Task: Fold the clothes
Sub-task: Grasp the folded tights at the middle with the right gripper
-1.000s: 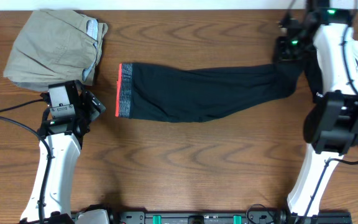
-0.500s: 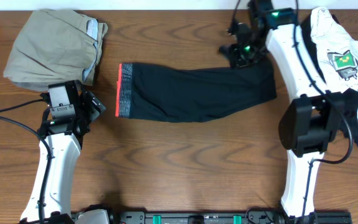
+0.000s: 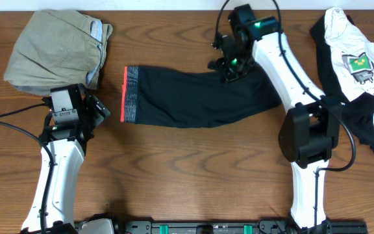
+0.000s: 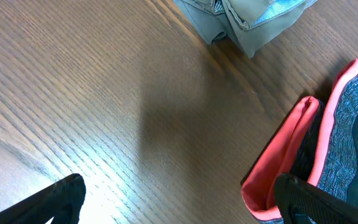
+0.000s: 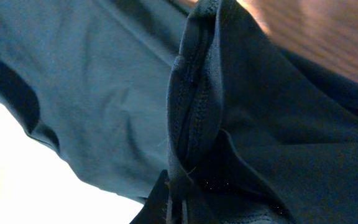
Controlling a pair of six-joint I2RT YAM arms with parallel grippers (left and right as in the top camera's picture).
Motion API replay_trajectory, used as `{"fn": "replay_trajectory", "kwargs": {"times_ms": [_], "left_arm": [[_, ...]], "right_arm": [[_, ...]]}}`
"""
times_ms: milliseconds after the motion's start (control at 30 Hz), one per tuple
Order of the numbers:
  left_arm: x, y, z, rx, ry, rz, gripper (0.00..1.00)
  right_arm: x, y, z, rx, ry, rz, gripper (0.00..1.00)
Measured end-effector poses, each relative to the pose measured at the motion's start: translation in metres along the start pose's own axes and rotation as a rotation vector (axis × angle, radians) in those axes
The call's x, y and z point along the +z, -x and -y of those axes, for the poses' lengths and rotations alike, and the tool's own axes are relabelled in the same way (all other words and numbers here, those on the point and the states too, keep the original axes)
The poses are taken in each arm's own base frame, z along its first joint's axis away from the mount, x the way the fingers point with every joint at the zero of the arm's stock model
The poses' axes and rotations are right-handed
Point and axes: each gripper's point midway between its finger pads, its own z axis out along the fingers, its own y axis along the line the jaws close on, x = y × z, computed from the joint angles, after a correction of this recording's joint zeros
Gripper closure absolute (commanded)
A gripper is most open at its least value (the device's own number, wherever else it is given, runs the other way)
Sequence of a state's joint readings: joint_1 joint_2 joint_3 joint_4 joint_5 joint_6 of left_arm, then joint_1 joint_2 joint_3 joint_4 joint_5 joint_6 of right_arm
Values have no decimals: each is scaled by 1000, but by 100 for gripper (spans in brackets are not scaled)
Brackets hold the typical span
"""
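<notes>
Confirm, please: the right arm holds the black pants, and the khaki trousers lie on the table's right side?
No: the overhead view shows the khaki trousers on the left side of the table. The right gripper holds the black pants.

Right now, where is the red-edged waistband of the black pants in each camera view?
Overhead: waistband, left of centre, at the left end of the black pants.
Left wrist: waistband at the right edge, lower half.
Right wrist: not in it; only black fabric shows.
Shared landmark: the khaki trousers, upper left overhead, top centre in the left wrist view.
</notes>
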State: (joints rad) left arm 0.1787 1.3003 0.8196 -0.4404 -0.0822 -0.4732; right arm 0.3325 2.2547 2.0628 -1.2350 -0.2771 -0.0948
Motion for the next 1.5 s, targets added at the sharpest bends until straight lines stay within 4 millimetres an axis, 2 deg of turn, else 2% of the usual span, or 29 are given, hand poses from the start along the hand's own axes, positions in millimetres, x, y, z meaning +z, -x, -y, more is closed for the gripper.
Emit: {"fn": "replay_trajectory", "kwargs": {"times_ms": [200,267,300,367,433,633,767,933,1067,1267,1500], "left_arm": [[0,0,0,0,0,0,2],[0,0,0,0,0,0,2],[0,0,0,0,0,0,2],[0,0,0,0,0,0,2],[0,0,0,0,0,0,2],[0,0,0,0,0,1,2],[0,1,0,0,-2,3,2],[0,1,0,0,-2,3,2],[0,1,0,0,-2,3,2],[0,1,0,0,-2,3,2],[0,1,0,0,-2,3,2]], "right_arm": [[17,-7,-18,-27,8,-29,99],[21,-9,-25,-40,12,-38,95],[23,-10,-28,-43,13,-42,89],[25,-10,-35,-49,19,-46,69],[26,-12,-43,-57,25,-53,56],[23,-27,-61,-69,60,-116,37],[2,-18,-66,-88,63,-78,28],[-33,-4,-62,-103,8,20,31],[-41,-2,-48,-74,-43,36,43],[-25,-5,-40,-44,-77,19,56],[11,-7,-30,-31,-160,10,59]]}}
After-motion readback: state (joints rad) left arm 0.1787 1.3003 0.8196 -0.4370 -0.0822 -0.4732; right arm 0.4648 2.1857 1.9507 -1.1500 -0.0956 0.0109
